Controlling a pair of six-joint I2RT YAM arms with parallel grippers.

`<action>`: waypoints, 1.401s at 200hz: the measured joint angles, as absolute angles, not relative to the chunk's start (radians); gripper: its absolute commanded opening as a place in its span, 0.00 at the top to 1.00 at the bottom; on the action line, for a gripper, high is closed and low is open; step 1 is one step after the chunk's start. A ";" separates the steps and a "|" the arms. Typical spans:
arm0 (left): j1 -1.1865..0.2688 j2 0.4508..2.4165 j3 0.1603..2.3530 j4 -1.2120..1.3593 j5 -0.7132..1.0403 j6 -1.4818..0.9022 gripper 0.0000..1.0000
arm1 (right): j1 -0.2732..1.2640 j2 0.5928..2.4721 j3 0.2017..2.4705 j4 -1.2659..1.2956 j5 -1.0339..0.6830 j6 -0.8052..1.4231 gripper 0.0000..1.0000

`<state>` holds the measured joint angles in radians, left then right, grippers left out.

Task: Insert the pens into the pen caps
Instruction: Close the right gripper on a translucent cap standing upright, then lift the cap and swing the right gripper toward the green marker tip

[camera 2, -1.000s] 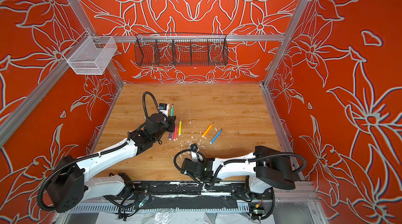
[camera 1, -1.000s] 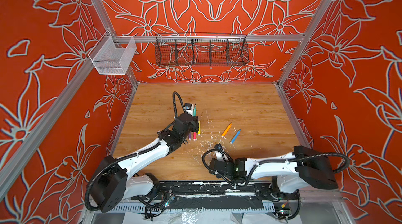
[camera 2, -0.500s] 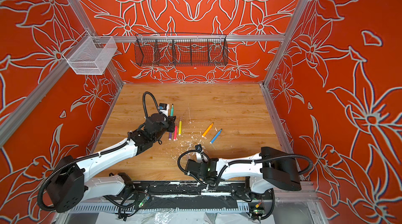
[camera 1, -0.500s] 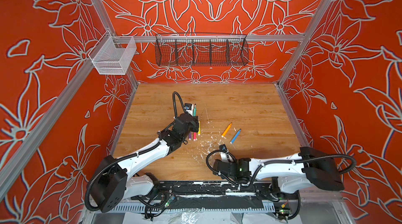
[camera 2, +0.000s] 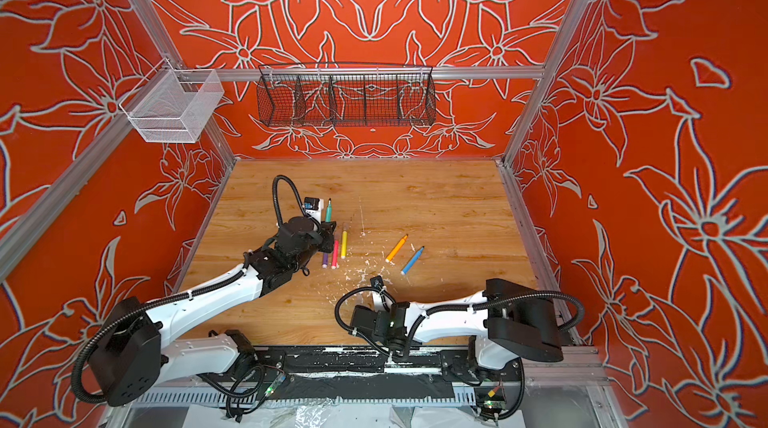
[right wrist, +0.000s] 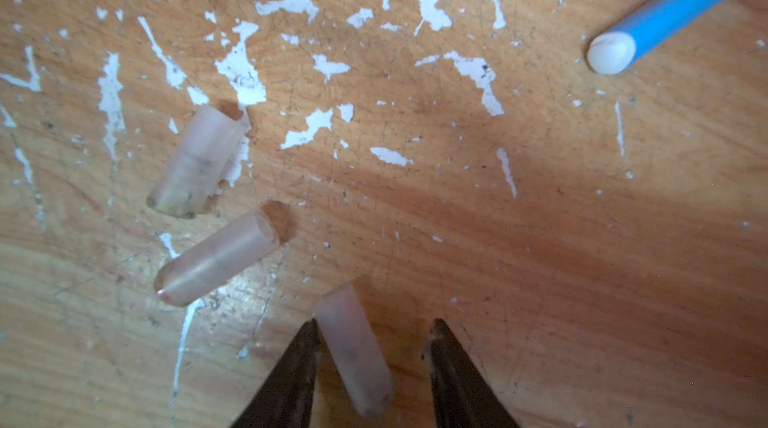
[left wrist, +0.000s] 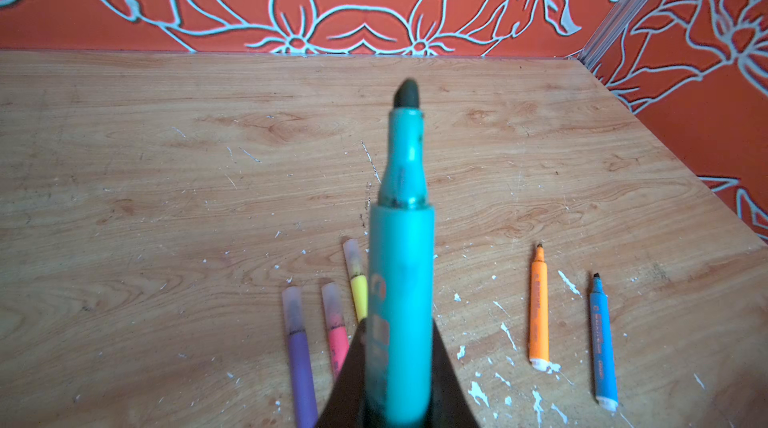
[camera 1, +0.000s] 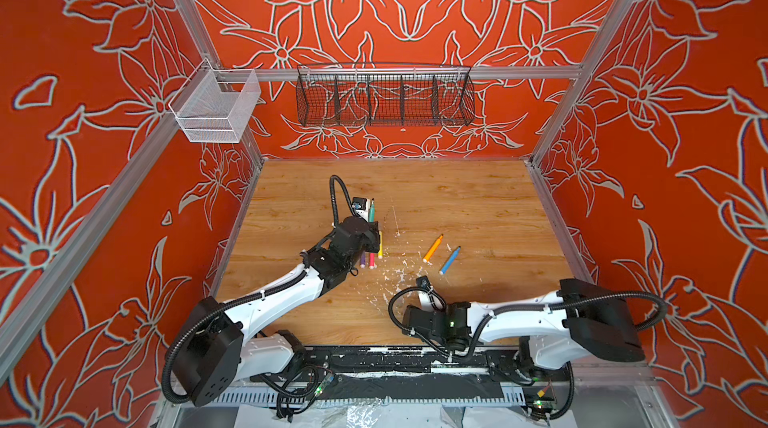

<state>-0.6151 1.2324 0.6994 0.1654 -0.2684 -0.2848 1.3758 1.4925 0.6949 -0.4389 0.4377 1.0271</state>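
My left gripper is shut on the green pen, which it holds off the table with the dark tip bare; the pen shows in both top views. The purple, pink and yellow pens lie beside it with clear caps on. The orange and blue pens lie uncapped. My right gripper is low over the table and open astride a loose clear cap. One finger touches that cap and the other stands apart. Two more caps lie close by.
White flecks are scattered over the wooden table. The blue pen's white end lies near the right gripper. A black wire basket and a white mesh basket hang on the walls.
The right arm swayed slightly to the right and came back, its jaws narrowing. The left arm with the green pen has held still.
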 measured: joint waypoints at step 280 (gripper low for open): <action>-0.720 1.157 0.686 0.175 -0.278 -0.236 1.00 | 1.122 1.211 0.594 -0.366 0.341 0.901 0.90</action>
